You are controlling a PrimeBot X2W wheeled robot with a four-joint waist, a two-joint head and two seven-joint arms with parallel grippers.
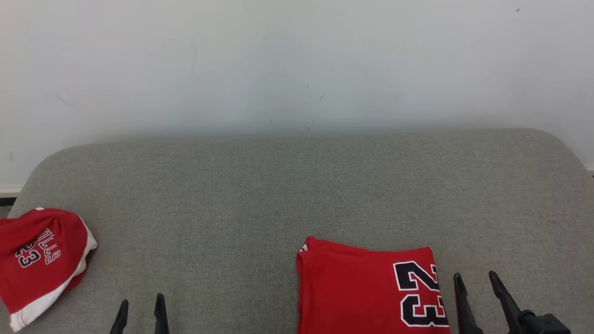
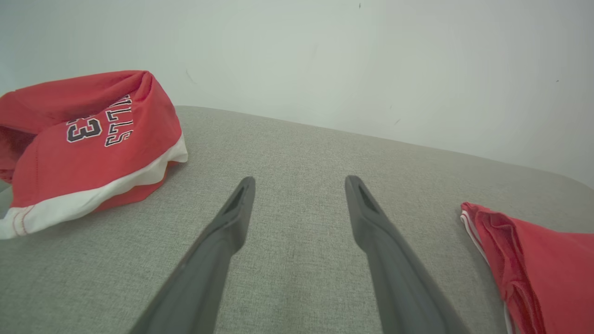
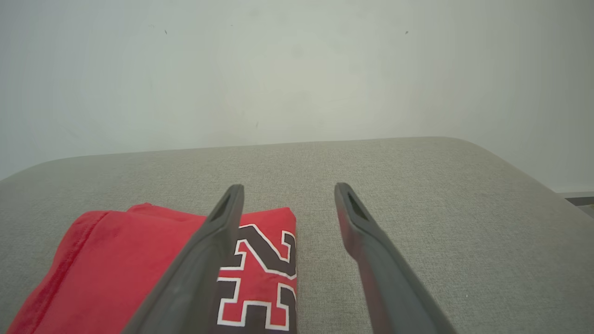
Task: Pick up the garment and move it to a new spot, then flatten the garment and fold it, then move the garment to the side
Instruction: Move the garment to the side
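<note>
Folded red garment point(image 1: 362, 287), numbered 23: near right of grey table point(image 1: 278, 195). Crumpled red jersey point(image 1: 41, 260): left edge. Jaws of left gripper point(image 1: 142, 301) and right gripper point(image 1: 474, 276): spread, empty.

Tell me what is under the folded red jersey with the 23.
The folded jersey lies on the grey fabric surface, which shows beside and beyond it. Anything directly beneath its layers is covered.

The left end effector point(image 1: 142, 304) and right end effector point(image 1: 475, 280) bear long, matte dark-grey fingers point(image 2: 222, 241) with slotted tips. The right's base looks black, perhaps glossy.
</note>
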